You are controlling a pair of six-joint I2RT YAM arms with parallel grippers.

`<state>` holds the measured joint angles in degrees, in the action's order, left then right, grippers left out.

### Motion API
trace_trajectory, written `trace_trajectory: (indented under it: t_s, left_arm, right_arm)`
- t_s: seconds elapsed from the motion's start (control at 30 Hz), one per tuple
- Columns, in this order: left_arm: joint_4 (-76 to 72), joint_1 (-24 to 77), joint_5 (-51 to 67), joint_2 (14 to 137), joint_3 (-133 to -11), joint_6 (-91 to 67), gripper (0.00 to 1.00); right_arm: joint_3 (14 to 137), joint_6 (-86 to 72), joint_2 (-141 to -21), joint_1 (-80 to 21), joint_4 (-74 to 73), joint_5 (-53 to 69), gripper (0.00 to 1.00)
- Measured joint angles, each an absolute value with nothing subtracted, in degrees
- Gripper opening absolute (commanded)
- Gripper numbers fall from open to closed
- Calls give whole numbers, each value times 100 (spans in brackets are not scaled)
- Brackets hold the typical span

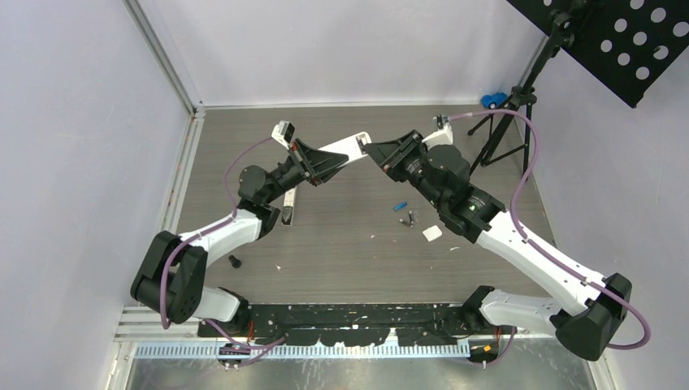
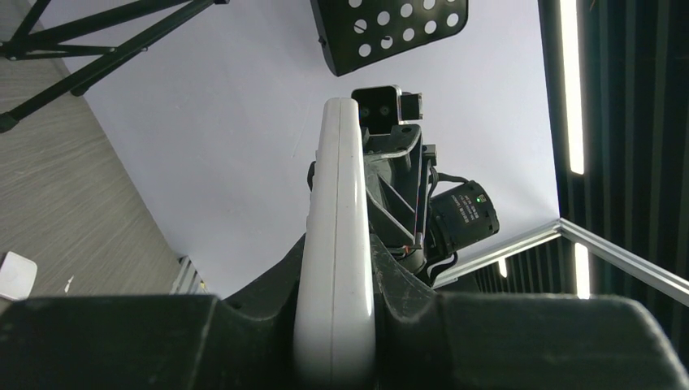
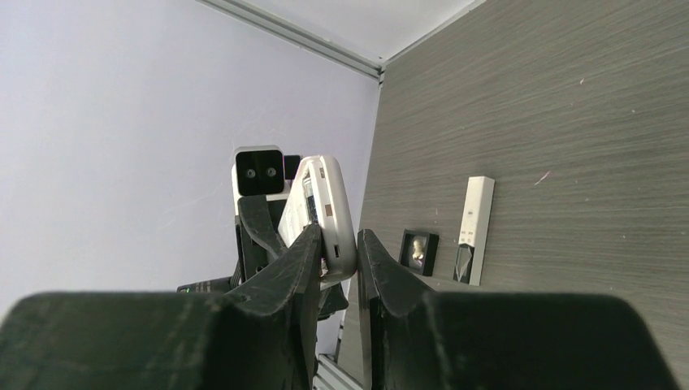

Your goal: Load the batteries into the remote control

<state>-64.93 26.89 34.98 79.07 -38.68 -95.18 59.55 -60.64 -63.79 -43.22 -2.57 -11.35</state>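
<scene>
The left pincer (image 2: 335, 276) is clamping shut on a long white plastic remote control (image 2: 337, 187), its dark fingers pressing both flat sides and holding the remote up in the air above the grey wood-grain bench (image 1: 349, 268). Below that arm a second, slim white remote with a dark end (image 1: 290, 203) is lying flat on the bench.

The held remote is reaching rightwards, and its far end is sitting between the fingers of the right pincer (image 3: 340, 236). One finger (image 3: 302, 252) is touching the remote's edge while a thin slit is showing beside the other, so I cannot tell whether this pincer is actually squeezing.

Further right, under the right arm, the small dark cylindrical batteries with silvery ends (image 1: 410, 218) are lying loose on the bench, well apart from both remotes. A little blue cylinder (image 1: 400, 206) is resting just beside them, and a small white flat piece (image 1: 431, 233) is lying near them to the right.
</scene>
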Motion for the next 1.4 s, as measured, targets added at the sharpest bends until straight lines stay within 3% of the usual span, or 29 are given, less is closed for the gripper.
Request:
trace_trajectory:
  t_s: [0.3,0.8,0.9,1.13,1.4]
  left_arm:
    - [-6523,2689,3406,8014,-4010,-9511,0]
    - [-6608,2746,3479,8077,-4027,-9295,0]
    - [-6506,2762,3514,8058,-4032,-9177,0]
    - [-5664,2882,4001,7638,-4091,-8420,0]
    - [-5030,2523,4746,7148,-4095,-7441,0]
  right_arm:
    - [6243,-5824,-6637,-4193,-263,-1031,21]
    - [6353,-5345,-6637,-4187,-519,-694,35]
    - [6355,-5323,-6582,-4187,-589,-683,42]
    - [6045,-5312,-6311,-4287,-696,-113,72]
    - [5332,-5137,-4991,-4329,-707,217,74]
